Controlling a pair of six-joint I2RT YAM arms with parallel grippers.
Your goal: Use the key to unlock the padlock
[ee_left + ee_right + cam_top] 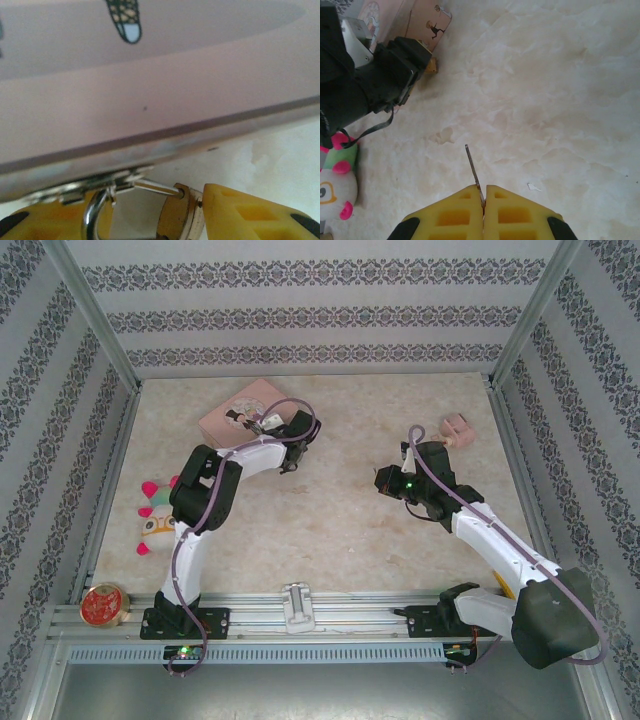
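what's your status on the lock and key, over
Left pincer closing on padlock, right by pink tin. Right pincer shut on key, blade sticking forward. Key well short of padlock, not yet inserted.

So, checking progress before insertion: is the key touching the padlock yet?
Apart. The right wrist view shows the key tip over bare table; the padlock is between the left gripper's open fingers.

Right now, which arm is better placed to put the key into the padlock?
Right. The right gripper pinches the key, tip free, while the left gripper is still closing on the padlock at the pink tin.
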